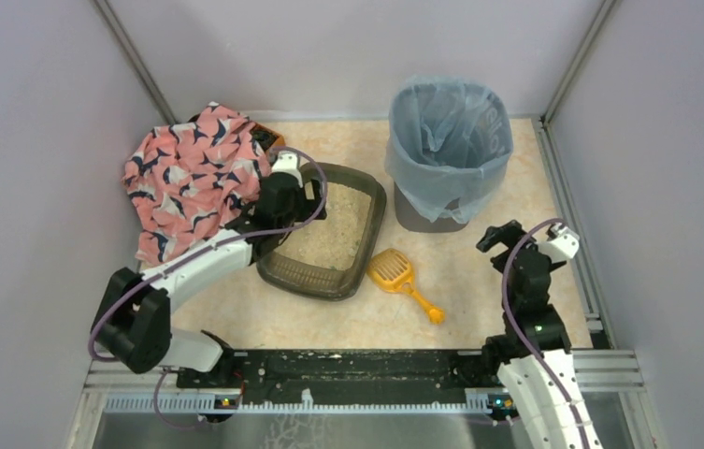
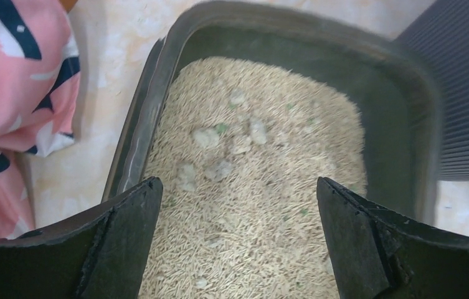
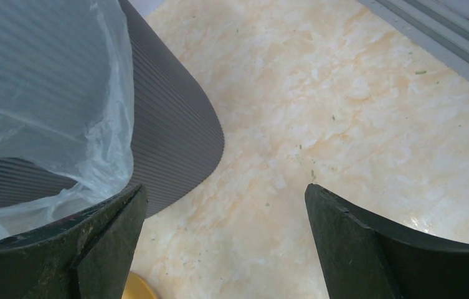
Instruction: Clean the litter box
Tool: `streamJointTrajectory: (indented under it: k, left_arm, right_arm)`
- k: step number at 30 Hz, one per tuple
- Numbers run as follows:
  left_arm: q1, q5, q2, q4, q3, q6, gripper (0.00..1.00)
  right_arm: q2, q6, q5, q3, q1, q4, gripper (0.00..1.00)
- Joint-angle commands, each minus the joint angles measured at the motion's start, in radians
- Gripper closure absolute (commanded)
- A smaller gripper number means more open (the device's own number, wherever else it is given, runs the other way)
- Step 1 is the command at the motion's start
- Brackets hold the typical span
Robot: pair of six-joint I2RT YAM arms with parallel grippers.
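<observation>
The litter box (image 1: 366, 245) is a low dark grey-brown tray with pale beige litter, left of centre on the floor. In the left wrist view its rim (image 2: 151, 99) frames the litter, with several pale clumps (image 2: 207, 138) near the middle. My left gripper (image 1: 315, 198) hangs over the box's far left part, open and empty; in the left wrist view (image 2: 238, 187) the litter lies between its fingers. A yellow-orange slotted scoop (image 1: 395, 273) lies on the floor to the right of the box. My right gripper (image 1: 497, 236) is open and empty, right of the scoop; in the right wrist view (image 3: 225, 193) bare floor lies between its fingers.
A tall grey bin with a blue bag (image 1: 449, 150) stands at the back right; its ribbed wall (image 3: 169, 112) is close to my right gripper. A pink patterned cloth (image 1: 193, 178) covers something at the back left and shows in the left wrist view (image 2: 14, 93). Walls enclose three sides.
</observation>
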Motion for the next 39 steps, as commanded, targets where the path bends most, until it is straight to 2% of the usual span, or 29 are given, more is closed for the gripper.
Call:
streamJointTrajectory:
  k: [1, 5, 9, 11, 15, 16, 18, 25, 29, 36, 39]
  left_arm:
    - [-0.054, -0.170, 0.075, -0.185, 0.067, -0.001, 0.01]
    - [-0.102, -0.274, 0.067, -0.274, 0.098, -0.045, 0.02]
    - [-0.104, -0.274, 0.004, -0.341, 0.085, -0.144, 0.13]
    - [-0.104, -0.244, -0.049, -0.328, 0.059, -0.166, 0.15]
    - [-0.104, -0.198, -0.181, -0.204, -0.052, -0.170, 0.07]
    - [-0.104, -0.198, -0.199, -0.187, -0.073, -0.184, 0.02]
    - [-0.104, -0.205, -0.207, -0.180, -0.097, -0.214, 0.01]
    - [-0.104, -0.138, -0.103, -0.240, -0.021, -0.259, 0.01]
    - [-0.104, -0.170, -0.042, -0.216, 0.024, -0.226, 0.01]
    - [-0.105, -0.224, 0.184, -0.315, 0.284, -0.157, 0.01]
    - [-0.104, -0.250, 0.233, -0.319, 0.329, -0.131, 0.01]
  right_arm:
    - [-0.038, 0.037, -0.074, 0.092, 0.006, -0.114, 0.02]
    - [-0.112, 0.035, -0.104, 0.131, 0.006, -0.200, 0.02]
    - [-0.106, 0.065, -0.194, 0.174, 0.007, -0.232, 0.02]
    - [-0.079, 0.072, -0.232, 0.194, 0.005, -0.252, 0.02]
    - [-0.082, 0.061, -0.267, 0.227, 0.005, -0.279, 0.02]
    - [-0.088, 0.053, -0.270, 0.238, 0.006, -0.288, 0.02]
    - [-0.090, 0.033, -0.278, 0.266, 0.006, -0.302, 0.02]
    - [-0.055, 0.006, -0.335, 0.270, 0.005, -0.274, 0.02]
    - [-0.013, -0.005, -0.347, 0.251, 0.005, -0.239, 0.02]
    - [0.058, -0.059, -0.304, 0.222, 0.037, -0.173, 0.03]
    - [0.067, -0.078, -0.276, 0.206, 0.037, -0.136, 0.07]
